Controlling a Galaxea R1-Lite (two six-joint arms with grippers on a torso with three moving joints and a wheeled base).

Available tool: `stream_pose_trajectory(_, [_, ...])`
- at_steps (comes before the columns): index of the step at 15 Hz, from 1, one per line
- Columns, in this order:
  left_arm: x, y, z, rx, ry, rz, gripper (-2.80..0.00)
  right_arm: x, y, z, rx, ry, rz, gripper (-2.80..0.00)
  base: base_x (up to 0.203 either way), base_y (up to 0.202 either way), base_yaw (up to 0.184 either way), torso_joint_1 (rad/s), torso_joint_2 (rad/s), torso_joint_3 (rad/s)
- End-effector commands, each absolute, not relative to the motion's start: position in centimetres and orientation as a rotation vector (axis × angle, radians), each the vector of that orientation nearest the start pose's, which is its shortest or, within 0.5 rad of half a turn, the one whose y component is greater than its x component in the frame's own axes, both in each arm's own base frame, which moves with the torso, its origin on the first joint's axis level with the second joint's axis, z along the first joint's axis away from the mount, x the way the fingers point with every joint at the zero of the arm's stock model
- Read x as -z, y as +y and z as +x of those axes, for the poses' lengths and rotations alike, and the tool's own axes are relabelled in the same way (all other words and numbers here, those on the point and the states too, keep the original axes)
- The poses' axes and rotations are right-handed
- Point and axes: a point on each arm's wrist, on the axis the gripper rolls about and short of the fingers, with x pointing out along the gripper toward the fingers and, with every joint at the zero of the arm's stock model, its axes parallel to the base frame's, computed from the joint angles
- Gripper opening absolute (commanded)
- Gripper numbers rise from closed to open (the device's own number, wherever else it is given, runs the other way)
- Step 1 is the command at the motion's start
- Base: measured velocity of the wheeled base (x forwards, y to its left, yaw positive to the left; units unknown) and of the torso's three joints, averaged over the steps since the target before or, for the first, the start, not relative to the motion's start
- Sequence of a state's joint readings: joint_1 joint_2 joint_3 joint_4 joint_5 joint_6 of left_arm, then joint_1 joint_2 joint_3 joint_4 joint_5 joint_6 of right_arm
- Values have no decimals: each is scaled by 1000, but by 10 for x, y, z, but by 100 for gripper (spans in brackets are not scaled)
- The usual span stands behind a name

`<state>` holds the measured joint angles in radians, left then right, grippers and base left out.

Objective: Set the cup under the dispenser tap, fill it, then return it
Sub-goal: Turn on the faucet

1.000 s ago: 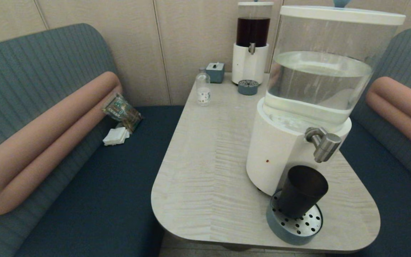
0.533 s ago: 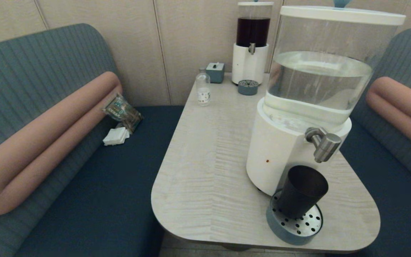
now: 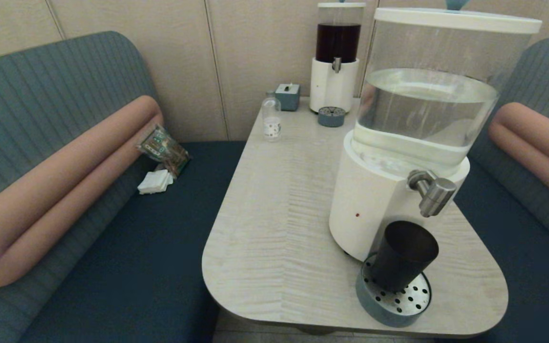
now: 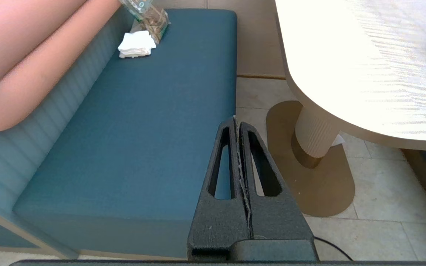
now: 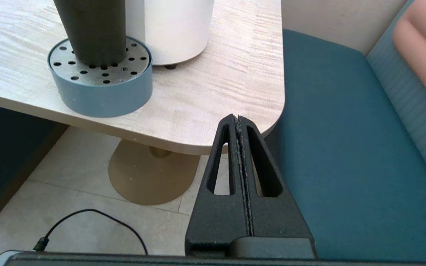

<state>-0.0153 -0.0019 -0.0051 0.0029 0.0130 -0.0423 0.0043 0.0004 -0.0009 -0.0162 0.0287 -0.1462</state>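
Two dispensers share our pale wood table (image 3: 274, 214), and the one nearest us, white-based with a clear tank of water, is the landmark: the dispenser (image 3: 398, 157). Its brushed-steel dispenser tap (image 3: 431, 191) juts from the front of the base, and directly below it the cup (image 3: 402, 255) stands upright on the perforated top of a round blue-grey drip tray (image 3: 374, 307) that sits against the dispenser's foot near the table's front edge. We see nobody touching the cup. Our right gripper (image 5: 238, 118) hangs below and in front of the dispenser, off the table's corner and over the floor beside the blue bench, its two fingers pressed together and empty; the cup (image 5: 89, 31) and drip tray (image 5: 100, 98) show apart from it in that wrist view. Our left gripper (image 4: 235, 119) is parked well away from the dispenser, low beside the table's pedestal (image 4: 314, 133) and the bench seat (image 4: 142, 122), fingers likewise pressed together on nothing. Behind the dispenser, by the wall, stand a dark-liquid dispenser (image 3: 336, 57), a small clear bottle (image 3: 271, 116) and a little blue box (image 3: 288, 96).
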Motion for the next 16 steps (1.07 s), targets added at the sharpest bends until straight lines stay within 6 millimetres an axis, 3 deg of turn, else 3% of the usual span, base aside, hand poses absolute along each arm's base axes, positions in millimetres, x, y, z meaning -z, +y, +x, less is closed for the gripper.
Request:
stream_pose_trajectory(1, [-76,1,-23,2,-3,-43,-280,-77,1,-23,-32,-26,-149,-280,0,0,0,0,0,0])
stream_pose_trajectory(5, [-76,1,-23,2,-3,-43,-280,-80,1,-24,-33,-33,-159,-280,0,0,0,0,0,0])
stream_pose_trajectory(6, [-76,1,-23,2,-3,-43,-280,-91,1,-26,-40,-57,-155,-280,0,0,0,0,0,0])
stream_pose_trajectory(7, [-76,1,-23,2,-3,-43,-280,-115,1,-31,-44,-100,-132,-280,0,0,0,0,0,0])
stream_pose_trajectory(10, [-76,1,-23,2,-3,-43,-280,-226,2,-55,-64,-265,-39,-280,0,0,0,0,0,0])
stream_pose_trajectory(11, [-76,1,-23,2,-3,-43,-280,-259,2,-54,-76,-266,-19,-280,0,0,0,0,0,0])
stream_pose_trajectory(13, [-76,1,-23,2,-3,-43,-280,-301,2,-26,-94,-177,14,-280,0,0,0,0,0,0])
stream_pose_trajectory(16, [-76,1,-23,2,-3,-43,-280,-324,3,29,-123,18,51,-280,0,0,0,0,0,0])
